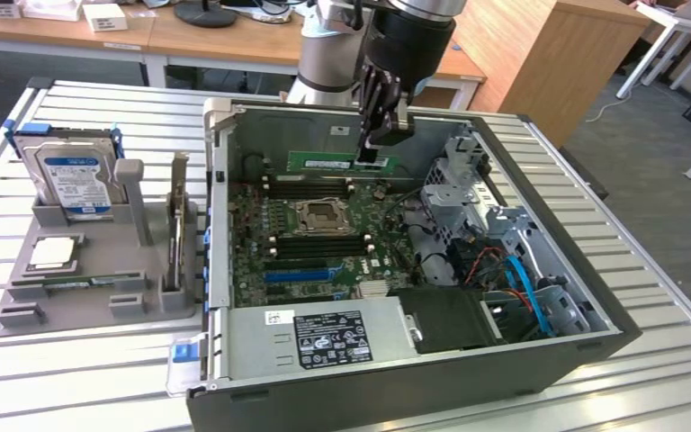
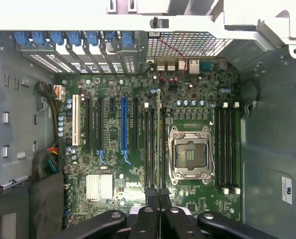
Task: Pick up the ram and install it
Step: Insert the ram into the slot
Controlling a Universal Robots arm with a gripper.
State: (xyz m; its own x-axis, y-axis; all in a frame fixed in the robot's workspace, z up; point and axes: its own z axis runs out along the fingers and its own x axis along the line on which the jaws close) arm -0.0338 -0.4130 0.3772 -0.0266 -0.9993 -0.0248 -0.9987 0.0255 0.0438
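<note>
The ram [image 1: 325,164] is a long green stick with a white label. It hangs level inside the open computer case, above the motherboard [image 1: 309,243], with my gripper [image 1: 373,155] shut on its end at the exterior view's right. In the wrist view the ram [image 2: 158,139] shows edge-on as a thin line reaching out from my gripper [image 2: 157,199]. There it lies over the dark memory slots [image 2: 150,149] beside the silver processor socket [image 2: 190,154]. How far it is above the slots I cannot tell.
A grey holder tray [image 1: 15,317] at the exterior view's left carries a blue-labelled hard drive [image 1: 76,175], a square silver chip [image 1: 55,252] and an upright card [image 1: 177,225]. Case walls, a drive cage [image 1: 460,184], cables [image 1: 520,279] and the power supply [image 1: 327,337] ring the motherboard.
</note>
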